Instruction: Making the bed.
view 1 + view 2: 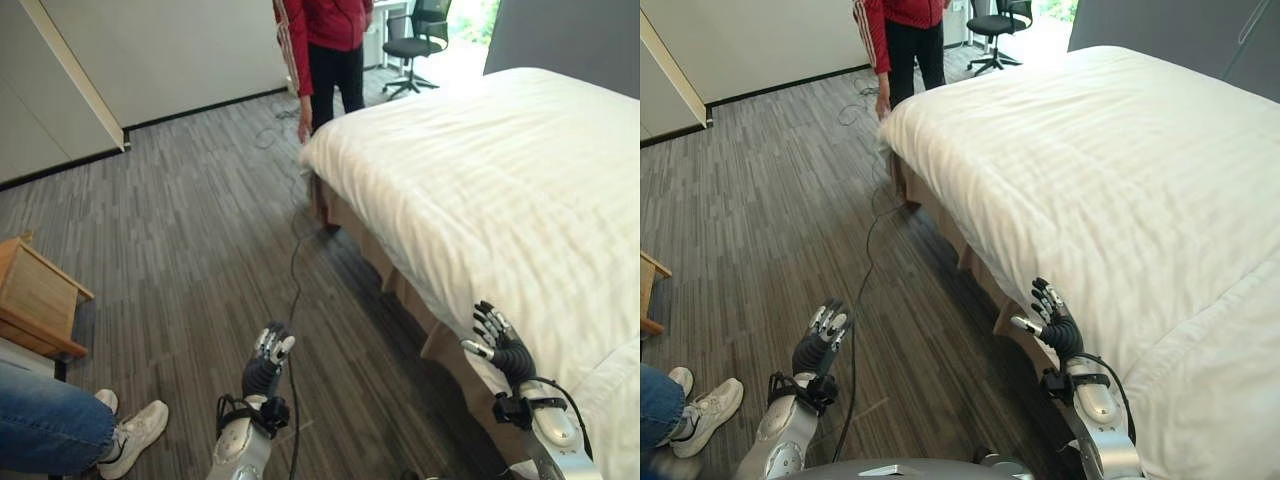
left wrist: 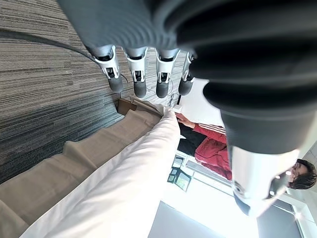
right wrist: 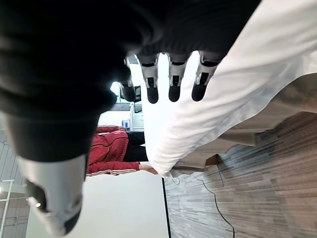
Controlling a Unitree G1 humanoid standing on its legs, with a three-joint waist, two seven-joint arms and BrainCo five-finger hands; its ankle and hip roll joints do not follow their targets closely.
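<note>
The bed (image 1: pixel 500 170) fills the right side, covered by a white duvet (image 1: pixel 1110 170) that hangs over its near edge above a tan bed skirt (image 2: pixel 74 163). My right hand (image 1: pixel 502 343) is raised beside the bed's near edge with its fingers (image 3: pixel 171 84) straight, holding nothing. Over the floor to the left of the bed, my left hand (image 1: pixel 267 360) is also held up with straight fingers (image 2: pixel 138 79) and nothing in it. A person in a red top (image 1: pixel 325 50) stands at the bed's far corner, one hand at the duvet's corner.
Grey striped carpet (image 1: pixel 200 230) spreads left of the bed. A wooden side table (image 1: pixel 35 295) stands at the left edge. Another person's jeans leg and white shoes (image 1: pixel 125 430) are at the lower left. A black office chair (image 1: pixel 415 45) stands far back.
</note>
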